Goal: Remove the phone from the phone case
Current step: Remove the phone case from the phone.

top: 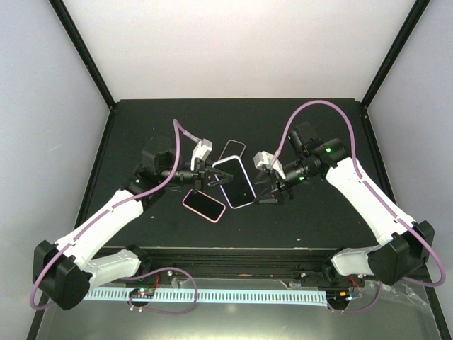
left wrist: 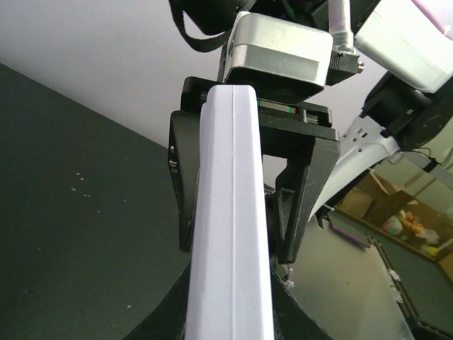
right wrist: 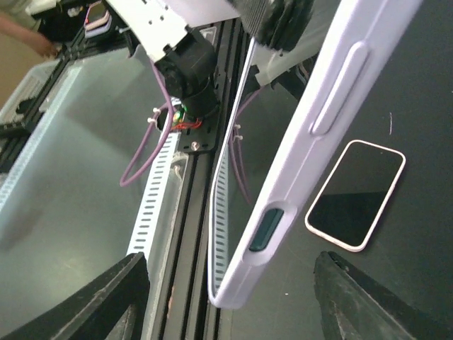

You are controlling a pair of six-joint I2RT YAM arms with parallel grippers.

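Observation:
The phone in its pale lavender case [top: 236, 182] is held above the black table between both arms, dark screen up. My left gripper [top: 207, 177] is shut on its left end; in the left wrist view the case's edge [left wrist: 230, 234] runs straight up out of the jaws. My right gripper [top: 265, 185] is open at the case's right end. In the right wrist view its fingers [right wrist: 106, 297] stand wide apart on either side of the case's edge [right wrist: 311, 149], not touching it. That edge shows a side button and a cutout.
A pink-rimmed phone [top: 204, 205] lies screen up on the table below the held one and also shows in the right wrist view [right wrist: 356, 195]. Another pale-rimmed phone or case [top: 232, 150] lies just behind. A slotted white rail [top: 212, 295] runs along the near edge.

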